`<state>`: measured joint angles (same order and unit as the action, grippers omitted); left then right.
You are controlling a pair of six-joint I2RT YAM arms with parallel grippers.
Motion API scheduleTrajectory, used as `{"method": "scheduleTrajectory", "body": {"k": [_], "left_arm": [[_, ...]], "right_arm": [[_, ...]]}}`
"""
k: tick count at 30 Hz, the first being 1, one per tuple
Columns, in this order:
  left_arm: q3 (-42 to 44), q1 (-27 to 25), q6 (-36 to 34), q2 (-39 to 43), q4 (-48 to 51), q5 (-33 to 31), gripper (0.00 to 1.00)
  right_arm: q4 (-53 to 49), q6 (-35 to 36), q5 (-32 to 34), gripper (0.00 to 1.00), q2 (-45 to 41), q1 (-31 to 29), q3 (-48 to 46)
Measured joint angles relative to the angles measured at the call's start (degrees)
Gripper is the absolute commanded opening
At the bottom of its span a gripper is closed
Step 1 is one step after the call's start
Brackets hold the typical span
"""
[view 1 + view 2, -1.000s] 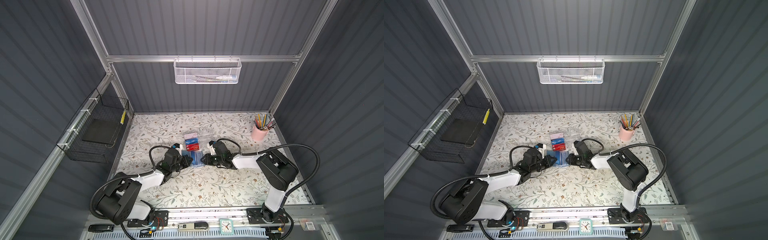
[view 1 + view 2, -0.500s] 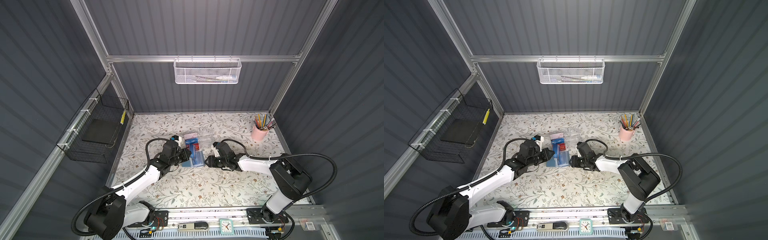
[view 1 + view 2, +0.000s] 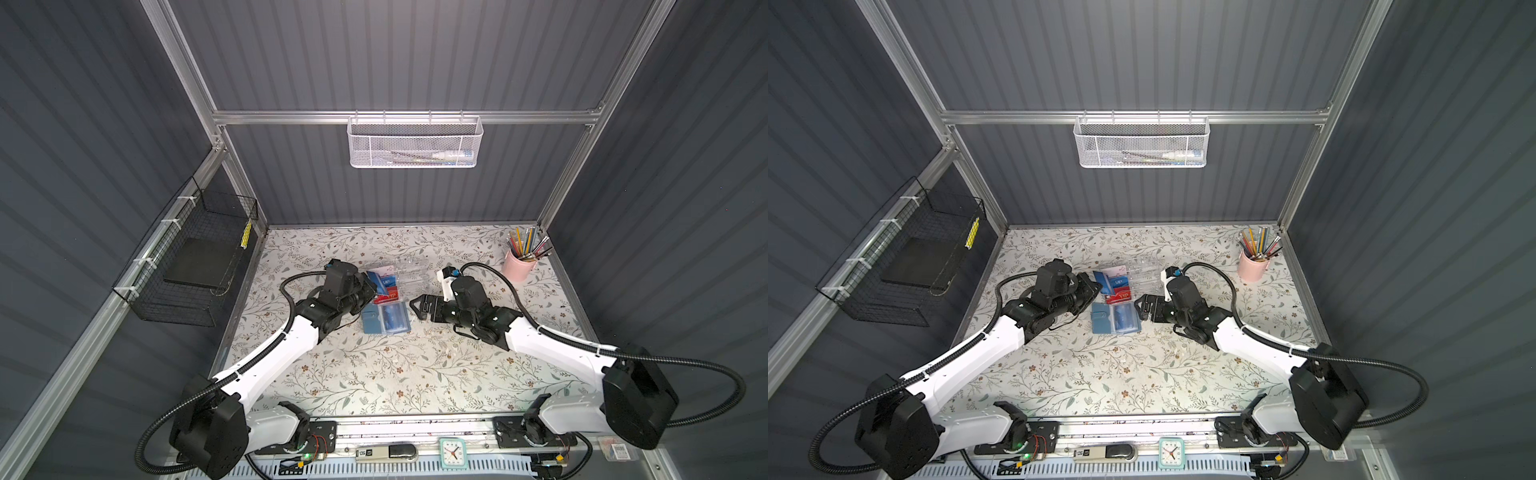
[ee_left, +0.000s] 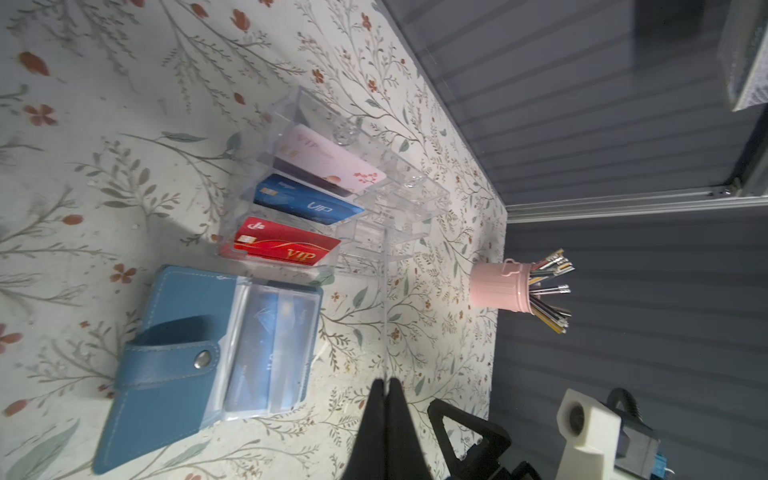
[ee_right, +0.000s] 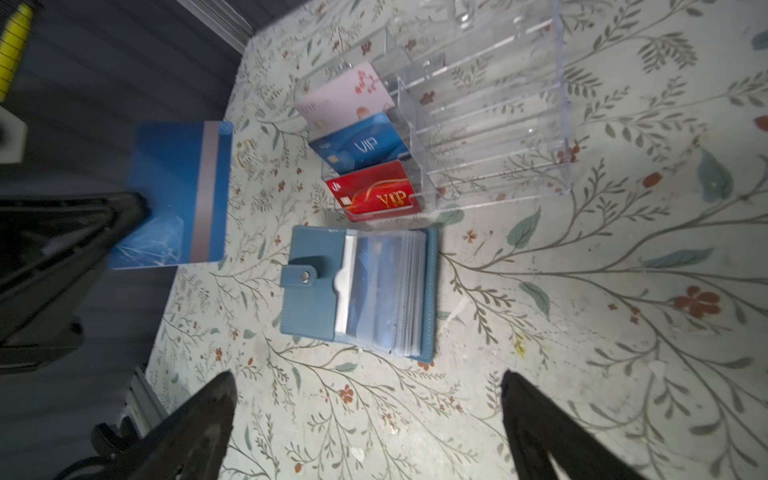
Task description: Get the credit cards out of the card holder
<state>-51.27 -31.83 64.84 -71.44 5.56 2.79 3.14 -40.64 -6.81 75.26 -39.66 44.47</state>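
left pincer (image 4: 385, 390): clamped shut on a blue credit card (image 5: 178, 195) — the card is in the air, clear of the surface (image 3: 374, 374), just beside the acrylic box (image 5: 498, 104).
right pincer (image 5: 366, 386): jaws spread wide, nothing between them, pointing at the card holder from its right.
card holder (image 3: 384, 318): lies open and flat between the two pincers — snap strap on its left half, see-through sleeves on its right.
sleeved blue card (image 5: 374, 291): shows through the plastic inside the card holder.
acrylic box: just behind the card holder; its slots hold a pink-white card (image 4: 332, 162), a blue VIP card (image 4: 307, 199) and a red VIP card (image 4: 286, 249).
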Motion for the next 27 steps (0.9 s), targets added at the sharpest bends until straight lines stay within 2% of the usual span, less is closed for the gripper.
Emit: {"method": "scheduleTrajectory", "body": {"k": [4, 9, 12, 18, 27], "left_arm": [[6.67, 0.00, 0.92, 0.83, -18.71, 5.27, 0.00], [9.16, -0.11, 3.34, -3.87, -34.38, 12.98, 0.00], [10.01, -0.28, 5.40, -6.86, -42.58, 16.15, 0.00], [10.58, -1.29, 6.84, -8.00, -49.07, 18.64, 0.00], [11.82, -2.01, 7.48, -9.09, -53.31, 19.41, 0.00]], "right_arm": [[4.11, -4.72, -0.48, 0.99, -4.04, 0.96, -1.86], [9.33, -9.44, -2.05, 0.99, -4.98, 2.08, -2.14], [12.13, -11.78, -3.37, 0.93, -4.72, 2.47, -2.14], [18.01, -15.85, -5.84, 0.79, -1.46, 3.19, -1.60], [24.26, -18.56, -8.02, 0.53, 1.97, 3.30, 0.33]]}}
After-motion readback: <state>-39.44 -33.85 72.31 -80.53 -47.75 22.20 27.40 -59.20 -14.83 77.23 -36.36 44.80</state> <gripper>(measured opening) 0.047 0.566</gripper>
